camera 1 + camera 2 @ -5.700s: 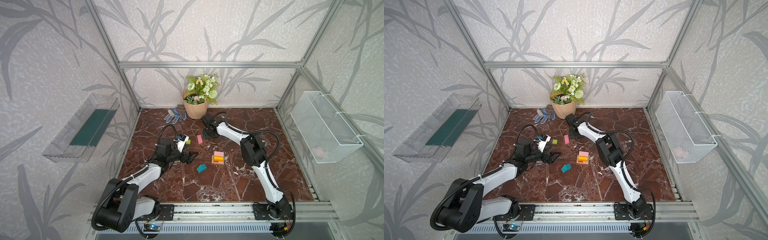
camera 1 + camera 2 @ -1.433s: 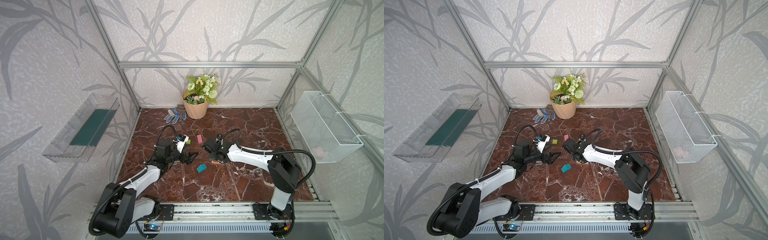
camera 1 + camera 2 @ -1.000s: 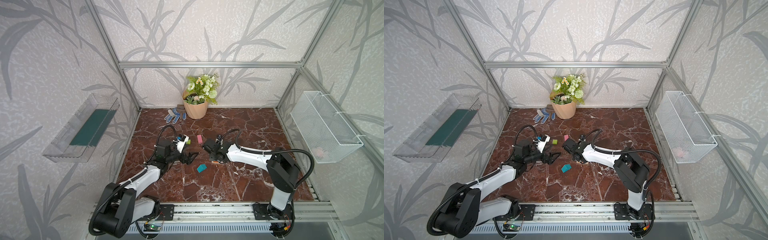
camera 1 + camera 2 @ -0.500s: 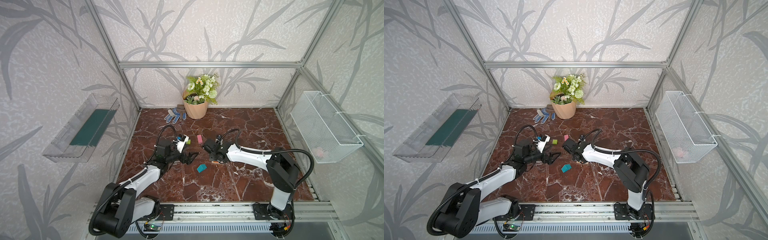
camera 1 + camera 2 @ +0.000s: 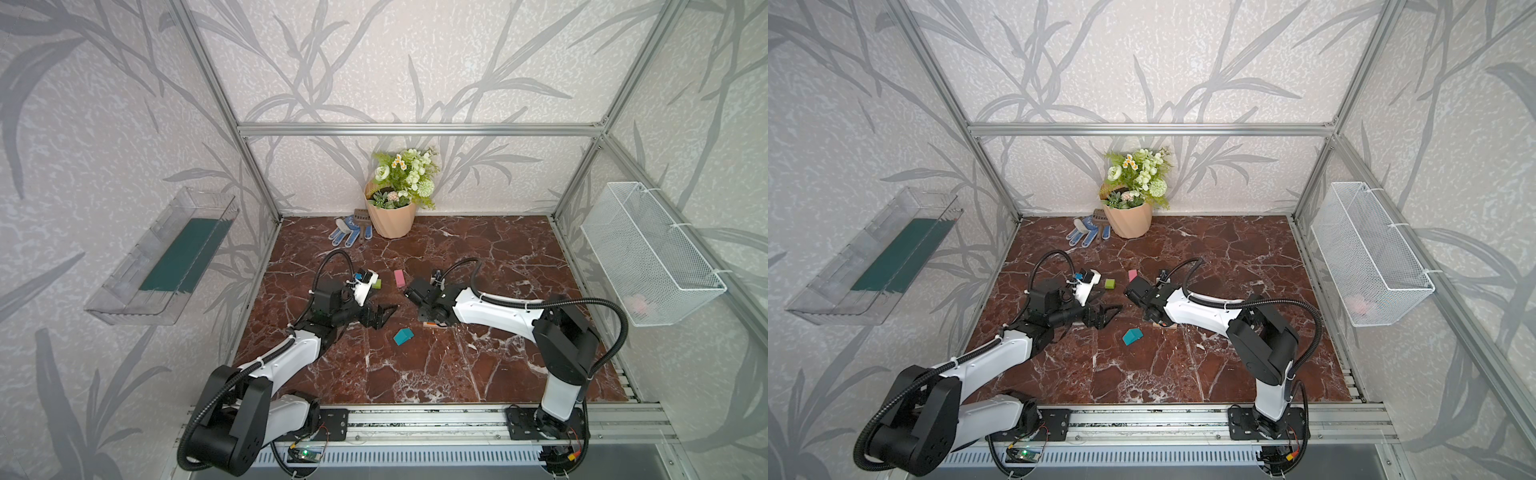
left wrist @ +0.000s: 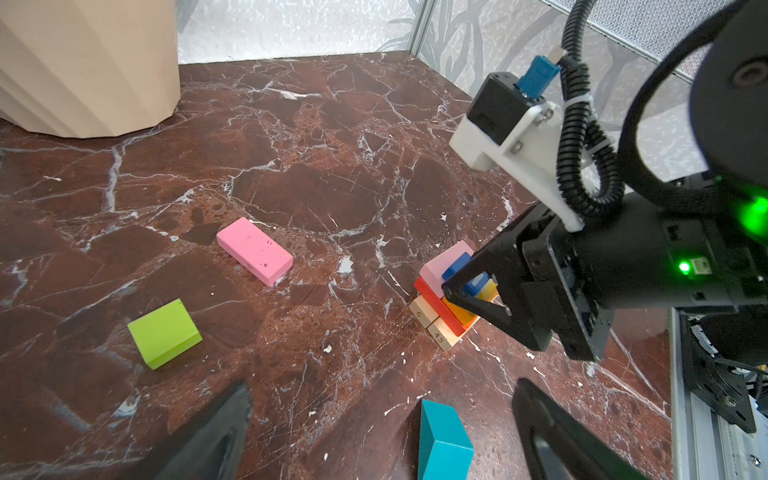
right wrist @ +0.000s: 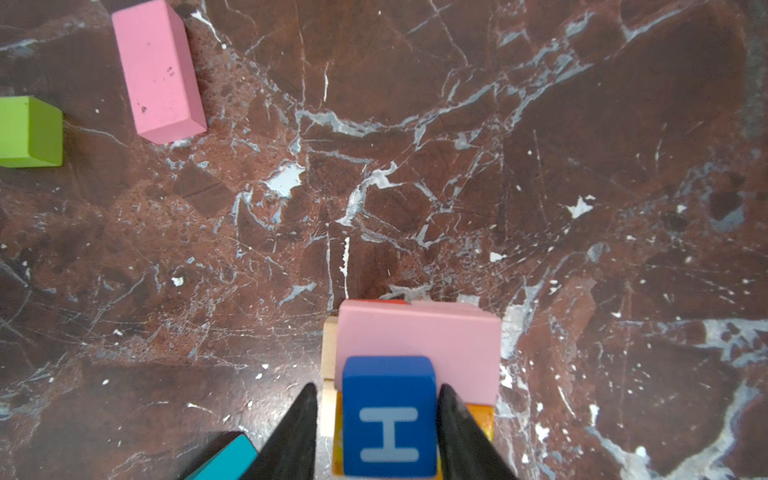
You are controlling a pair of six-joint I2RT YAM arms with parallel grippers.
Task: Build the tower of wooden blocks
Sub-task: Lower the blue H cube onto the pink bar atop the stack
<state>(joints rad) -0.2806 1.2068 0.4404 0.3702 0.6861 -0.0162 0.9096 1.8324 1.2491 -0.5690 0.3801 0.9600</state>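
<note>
tower (image 6: 440,309): mid-floor, just right of centre. Tan base and red, orange and pink layers are seen in the left wrist view, with the far side masked. In both top views only a sliver (image 5: 432,325) is seen under the right gripper (image 7: 376,386).
blue H cube (image 7: 390,415): seated on top of the tower beside the pink layer; its near edge is cut off by the frame.
right gripper: jaws parted round the blue H cube. A gap is seen on one side; contact on the other cannot be told.
teal house piece (image 5: 403,336): loose, just in front of the tower; cut off in both wrist views.
left gripper (image 6: 382,384): spread wide, nothing held, near the teal house piece; only its tips are seen in its own view.
pink oblong (image 5: 399,277), green cube (image 5: 377,284): loose behind the tower, apart from each other.
open room: bare marble floor (image 5: 498,257) is left behind, right and in front of the tower.
edges: flowerpot (image 5: 390,218) and gloves (image 5: 345,232) are kept at the back wall, side by side.
</note>
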